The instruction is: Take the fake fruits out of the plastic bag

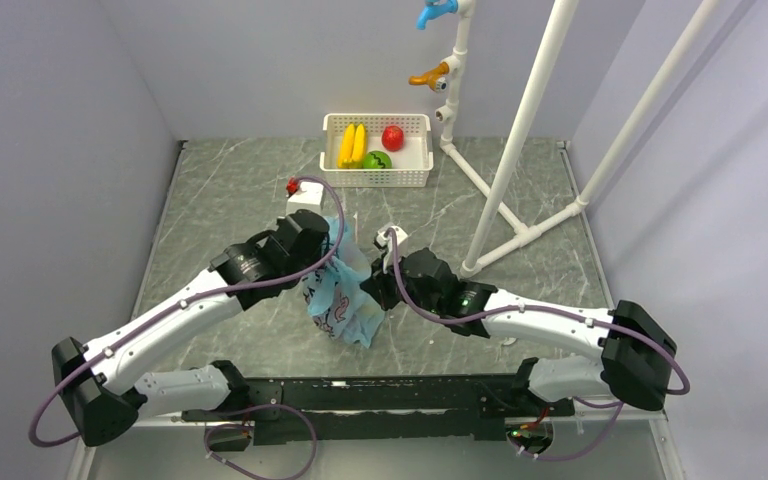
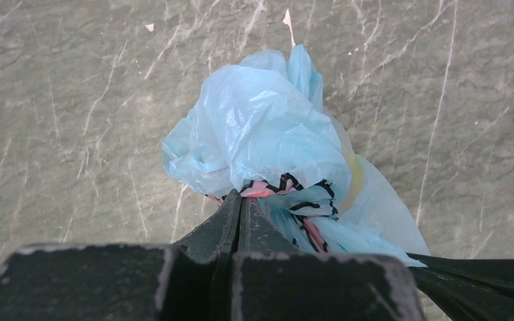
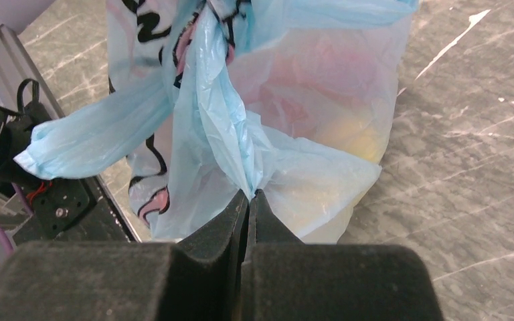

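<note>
The light-blue plastic bag [image 1: 338, 292] with pink and black print hangs crumpled between my two grippers over the middle of the table. My left gripper [image 1: 330, 243] is shut on a fold at its upper left, seen in the left wrist view [image 2: 241, 198] pinching the bag [image 2: 268, 134]. My right gripper [image 1: 372, 287] is shut on a fold at its right side, seen in the right wrist view [image 3: 249, 194]. Through the bag's thin wall [image 3: 308, 87] a yellow-orange fruit [image 3: 351, 134] shows dimly. A red round fruit [image 1: 392, 137] lies in the basket. A small red piece [image 1: 292, 185] sits on top of my left gripper.
A white basket [image 1: 330, 160] at the back holds two bananas [image 1: 352, 145] and a green fruit [image 1: 378, 160]. A white pipe frame [image 1: 520, 130] stands at the right rear, its foot near my right arm. Grey walls close in both sides.
</note>
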You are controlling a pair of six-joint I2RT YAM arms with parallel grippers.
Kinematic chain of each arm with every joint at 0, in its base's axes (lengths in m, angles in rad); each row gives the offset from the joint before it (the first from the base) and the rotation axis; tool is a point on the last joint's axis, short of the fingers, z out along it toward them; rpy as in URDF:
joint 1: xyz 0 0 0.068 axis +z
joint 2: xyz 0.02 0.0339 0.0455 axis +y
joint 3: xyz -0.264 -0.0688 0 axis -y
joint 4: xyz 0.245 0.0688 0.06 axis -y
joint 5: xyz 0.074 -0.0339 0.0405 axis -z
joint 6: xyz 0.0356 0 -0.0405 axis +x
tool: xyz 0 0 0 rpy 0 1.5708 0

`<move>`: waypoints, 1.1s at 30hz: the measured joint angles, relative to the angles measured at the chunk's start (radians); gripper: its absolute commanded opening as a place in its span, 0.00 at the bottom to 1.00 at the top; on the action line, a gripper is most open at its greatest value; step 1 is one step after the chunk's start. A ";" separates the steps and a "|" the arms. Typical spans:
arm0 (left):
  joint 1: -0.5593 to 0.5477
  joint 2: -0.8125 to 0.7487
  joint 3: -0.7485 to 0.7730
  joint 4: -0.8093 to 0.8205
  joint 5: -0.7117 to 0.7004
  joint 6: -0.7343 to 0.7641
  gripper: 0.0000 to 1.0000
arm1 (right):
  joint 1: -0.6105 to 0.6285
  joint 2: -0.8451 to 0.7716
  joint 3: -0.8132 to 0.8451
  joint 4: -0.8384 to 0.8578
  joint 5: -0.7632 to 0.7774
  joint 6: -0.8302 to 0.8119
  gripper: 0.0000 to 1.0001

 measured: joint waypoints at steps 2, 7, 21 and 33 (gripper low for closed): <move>0.009 -0.014 -0.011 0.002 -0.003 -0.014 0.00 | 0.000 -0.009 -0.018 0.005 -0.010 0.001 0.00; 0.051 -0.051 -0.028 0.004 0.021 -0.031 0.00 | 0.000 -0.038 -0.056 0.007 -0.051 -0.006 0.00; 0.113 -0.130 -0.067 0.051 0.228 0.015 0.00 | 0.002 -0.001 0.167 -0.164 -0.056 -0.091 0.63; 0.114 -0.130 -0.067 0.051 0.279 0.012 0.00 | 0.105 0.077 0.344 -0.225 0.008 -0.171 0.89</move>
